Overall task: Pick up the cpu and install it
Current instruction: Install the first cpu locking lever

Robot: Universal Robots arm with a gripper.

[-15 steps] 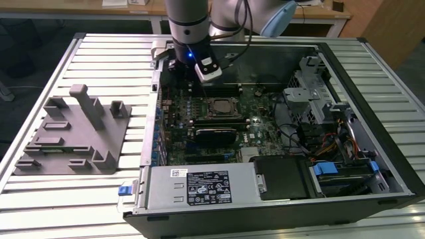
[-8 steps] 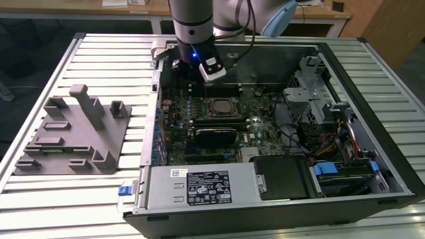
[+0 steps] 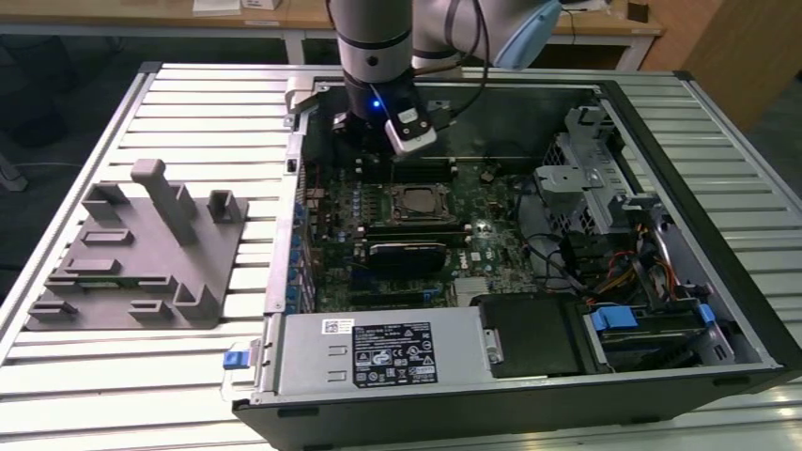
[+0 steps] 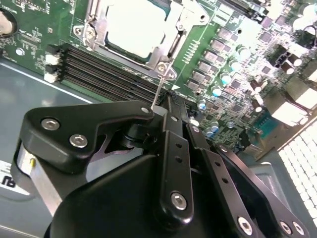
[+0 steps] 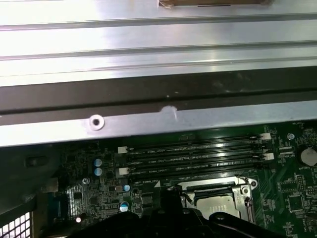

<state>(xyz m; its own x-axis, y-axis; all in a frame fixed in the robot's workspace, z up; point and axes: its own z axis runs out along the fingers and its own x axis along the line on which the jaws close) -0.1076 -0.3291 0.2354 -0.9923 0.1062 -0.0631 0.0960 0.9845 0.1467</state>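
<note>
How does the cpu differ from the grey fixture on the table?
The cpu is a small, flat, silvery square; the grey fixture is far larger, with upright posts. The cpu sits in the motherboard socket inside the case; the grey fixture stands outside it on the slatted table. Both rest level.

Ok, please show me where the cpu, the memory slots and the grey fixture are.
cpu (image 4: 134,26): second wrist view, middle of its pale top.
memory slots (image 4: 106,73): second wrist view, middle of the dark rows.
grey fixture (image 3: 135,280): exterior view, flat base.
</note>
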